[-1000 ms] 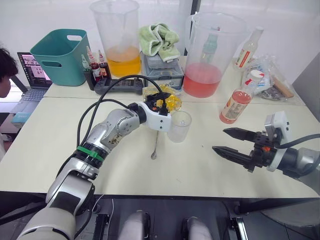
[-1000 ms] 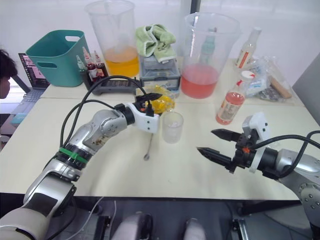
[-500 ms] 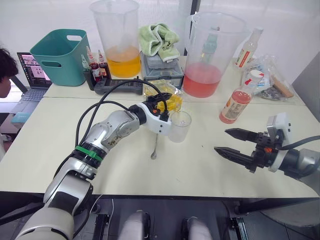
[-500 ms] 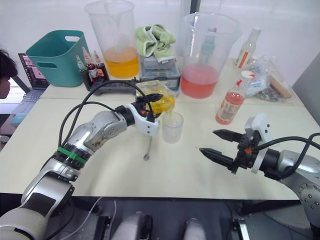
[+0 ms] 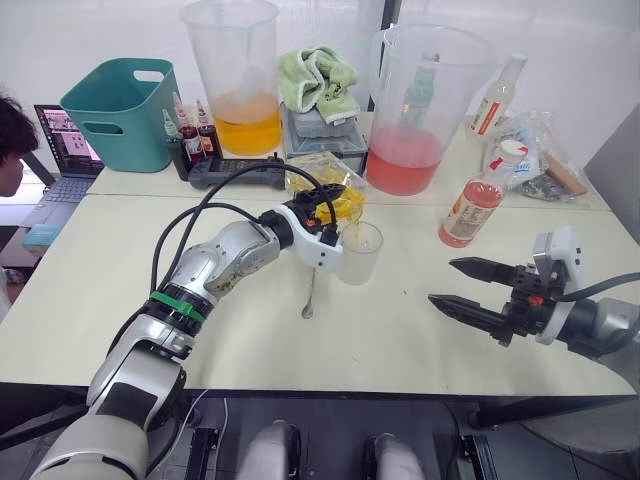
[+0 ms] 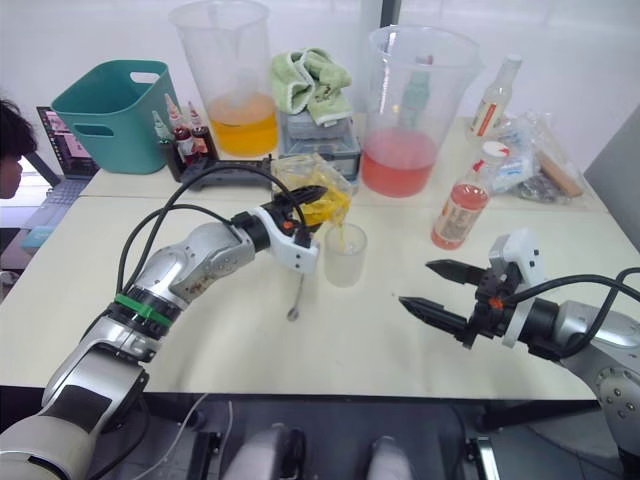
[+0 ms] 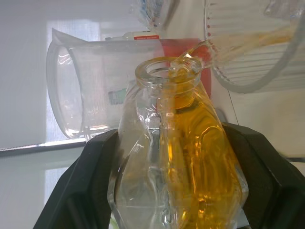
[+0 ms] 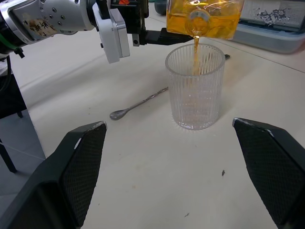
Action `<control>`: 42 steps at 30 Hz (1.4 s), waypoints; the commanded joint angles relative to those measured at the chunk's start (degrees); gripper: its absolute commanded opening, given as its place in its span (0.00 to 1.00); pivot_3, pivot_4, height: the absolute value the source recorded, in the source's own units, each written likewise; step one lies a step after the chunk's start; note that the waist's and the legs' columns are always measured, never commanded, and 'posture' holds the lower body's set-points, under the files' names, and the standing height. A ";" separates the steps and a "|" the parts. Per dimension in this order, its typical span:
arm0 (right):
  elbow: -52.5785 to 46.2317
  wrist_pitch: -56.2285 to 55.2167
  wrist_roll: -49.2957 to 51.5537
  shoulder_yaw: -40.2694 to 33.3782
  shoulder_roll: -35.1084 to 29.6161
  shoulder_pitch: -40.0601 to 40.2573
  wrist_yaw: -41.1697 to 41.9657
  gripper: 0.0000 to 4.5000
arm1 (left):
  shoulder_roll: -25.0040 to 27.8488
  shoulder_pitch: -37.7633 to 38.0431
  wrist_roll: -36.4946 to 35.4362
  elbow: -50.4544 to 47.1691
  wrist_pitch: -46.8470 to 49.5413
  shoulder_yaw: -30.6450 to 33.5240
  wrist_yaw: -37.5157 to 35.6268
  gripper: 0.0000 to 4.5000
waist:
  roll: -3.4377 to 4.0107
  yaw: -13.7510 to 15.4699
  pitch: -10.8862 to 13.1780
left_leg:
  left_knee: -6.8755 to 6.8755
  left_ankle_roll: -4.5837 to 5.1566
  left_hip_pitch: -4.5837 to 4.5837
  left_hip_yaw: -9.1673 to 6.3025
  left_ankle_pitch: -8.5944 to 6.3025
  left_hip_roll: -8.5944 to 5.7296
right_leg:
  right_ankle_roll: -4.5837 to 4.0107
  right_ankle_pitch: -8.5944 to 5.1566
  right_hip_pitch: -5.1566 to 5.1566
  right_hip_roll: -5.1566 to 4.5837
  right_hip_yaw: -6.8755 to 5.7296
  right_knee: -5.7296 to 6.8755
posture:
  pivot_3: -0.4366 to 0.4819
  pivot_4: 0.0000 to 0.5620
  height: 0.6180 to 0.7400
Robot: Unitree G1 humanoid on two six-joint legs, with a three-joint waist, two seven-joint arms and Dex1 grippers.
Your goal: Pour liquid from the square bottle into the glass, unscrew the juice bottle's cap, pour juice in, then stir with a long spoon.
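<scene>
My left gripper (image 5: 325,205) is shut on the square bottle (image 5: 333,192), tipped over the glass (image 5: 359,253). A thin yellow stream runs from its open neck (image 7: 167,70) into the ribbed glass (image 8: 195,86). The long spoon (image 5: 310,290) lies flat on the table just left of the glass. The juice bottle (image 5: 473,208), pinkish-red with a white cap (image 5: 511,150), stands upright at the right, beyond my right gripper (image 5: 462,284). That gripper hovers open over the table, right of the glass, with nothing between its fingers.
Two big clear pitchers stand at the back, one with orange liquid (image 5: 236,75), one with pink (image 5: 415,105). Between them sits a grey box with a green cloth (image 5: 320,80). A teal bin (image 5: 120,112) and small red bottles (image 5: 190,125) are at back left. A person (image 5: 12,145) sits far left.
The square bottle has been tipped further over the glass, and yellow liquid now streams into it. My right gripper has stayed nearly still.
</scene>
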 commanded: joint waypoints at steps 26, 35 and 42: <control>0.54 -1.49 -1.10 1.82 0.84 -2.90 0.03 1.00 | -3.30 -3.14 -12.84 -5.16 4.16 5.84 -5.51 0.61 | 0.00 -0.10 0.00 | 0.06 -0.03 0.00 0.00 0.03 0.00 | 0.01 0.00 0.00 -0.02 0.00 0.05 | 0.48 0.27 0.97; 1.21 -1.87 -1.78 2.45 1.66 -3.77 0.90 1.00 | -7.04 -1.72 -31.54 -10.32 17.56 13.16 -15.52 0.61 | 0.00 -0.37 0.00 | 0.06 -0.27 0.01 0.00 0.17 0.00 | 0.00 0.00 0.00 0.00 0.01 0.07 | 0.48 0.27 0.97; 3.09 -1.89 -2.10 3.76 1.28 -5.97 2.60 1.00 | -9.31 -0.46 -45.91 -18.57 37.91 22.98 -17.53 0.61 | 0.01 -0.51 -0.01 | 0.07 -0.35 0.02 0.00 0.22 0.01 | 0.01 0.00 0.00 0.01 0.02 0.08 | 0.48 0.27 0.97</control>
